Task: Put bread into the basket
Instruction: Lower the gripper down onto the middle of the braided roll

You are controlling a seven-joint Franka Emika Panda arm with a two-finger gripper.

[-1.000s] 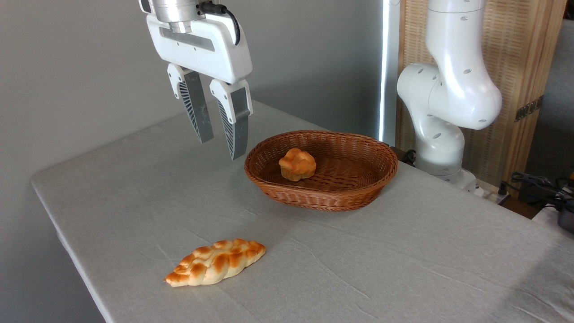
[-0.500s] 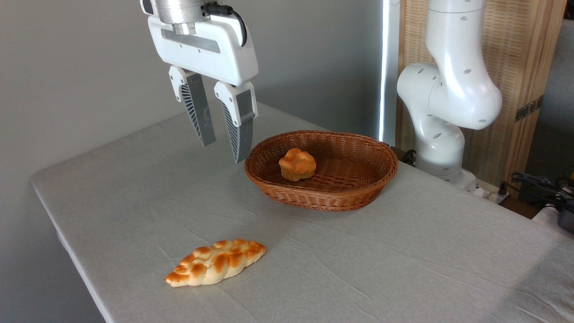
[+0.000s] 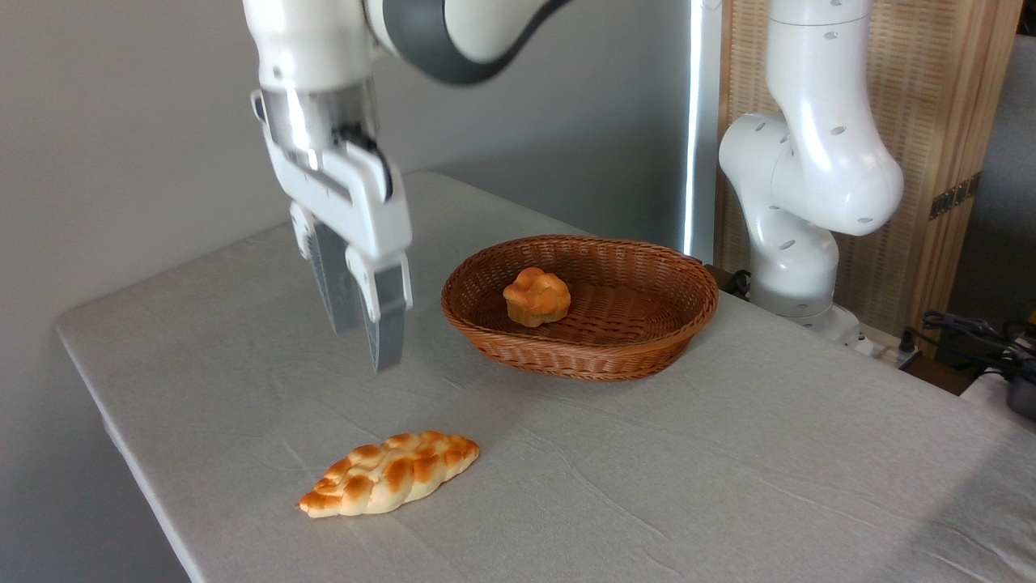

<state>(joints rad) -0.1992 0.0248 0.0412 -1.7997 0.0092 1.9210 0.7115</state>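
- Watching from my remote station, I saw the long braided golden-orange loaf of bread [image 3: 389, 474] lying flat on the grey cloth-covered table [image 3: 728, 486], near its front-left edge.
- Its long axis ran diagonally, one pointed end towards the lower left, the other towards the upper right.
- My white two-finger gripper [image 3: 366, 344] hung above the table, up and behind the loaf, fingers pointing down, fully open and holding nothing.
- The reddish-brown oval wicker basket [image 3: 579, 356] sat well apart from the loaf, to the right of the gripper.
- A small knobbly orange bun [image 3: 537, 296] rested inside it.
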